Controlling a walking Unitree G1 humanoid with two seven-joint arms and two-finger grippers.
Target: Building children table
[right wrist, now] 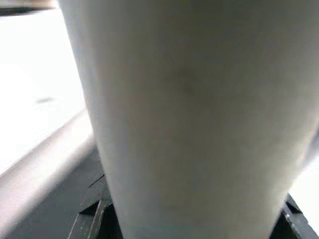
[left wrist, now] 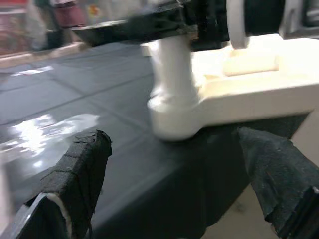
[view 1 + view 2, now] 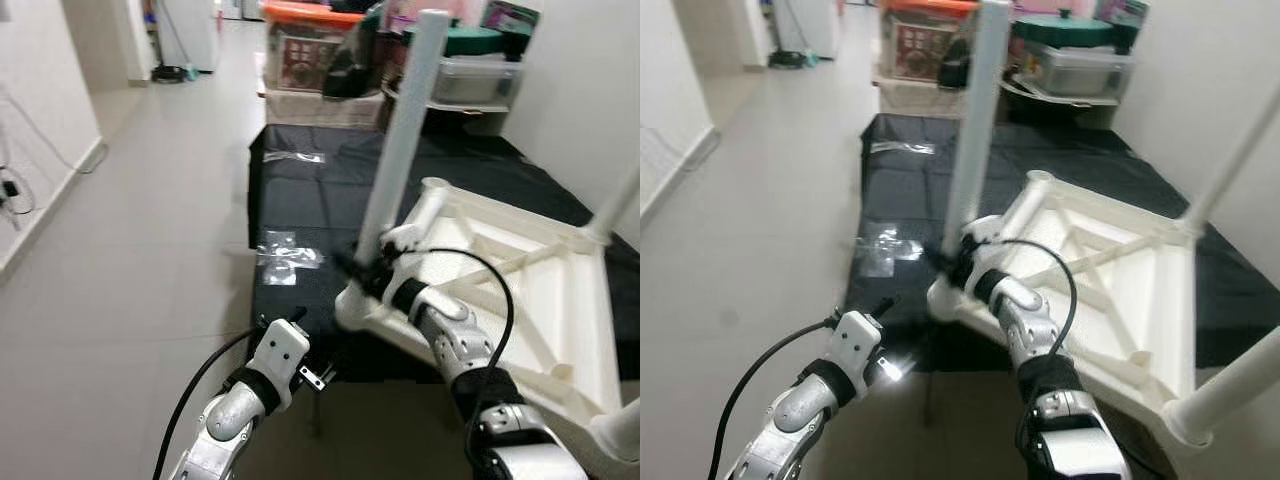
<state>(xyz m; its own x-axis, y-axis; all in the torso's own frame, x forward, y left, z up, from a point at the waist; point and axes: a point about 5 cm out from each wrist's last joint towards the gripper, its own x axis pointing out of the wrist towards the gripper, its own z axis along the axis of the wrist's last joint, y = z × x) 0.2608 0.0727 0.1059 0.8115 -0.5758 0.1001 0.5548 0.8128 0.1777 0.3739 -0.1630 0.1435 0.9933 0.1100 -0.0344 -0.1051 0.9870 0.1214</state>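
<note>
**Mia:** Where is the little table?

**Sam:** The white table [image 3: 520,290] lies upside down on the black cloth [image 3: 300,190] on a raised table. Its legs point up. One leg [image 3: 400,140] stands tall at the near corner, right by the cloth's edge.

**Mia:** Who is holding that leg?

**Sam:** The right gripper [image 3: 368,268] is. Its jaws pinch the leg low down, just above the round socket [image 2: 172,117] where it goes into the table.

**Mia:** And the other one?

**Sam:** The left gripper [image 2: 174,184] hangs near that same corner, a bit lower and off the cloth. Its jaws are spread wide with nothing between them.

**Mia:** Is the leg heavy?

**Sam:** I think not. It looks like a stiff plastic tube, so it is likely light. It looks smooth too, so it may slip or spin in the jaws.

**Mia:** Where is the best place to hold it?

**Sam:** Low, close to the socket, I think. A tall leg held up high would wobble more. The table frame looks light too, so it could slide on the cloth when the leg is pushed or turned.

**Mia:** What is behind it all?

**Sam:** Some boxes [image 3: 310,50] at the far end of the cloth.
</note>
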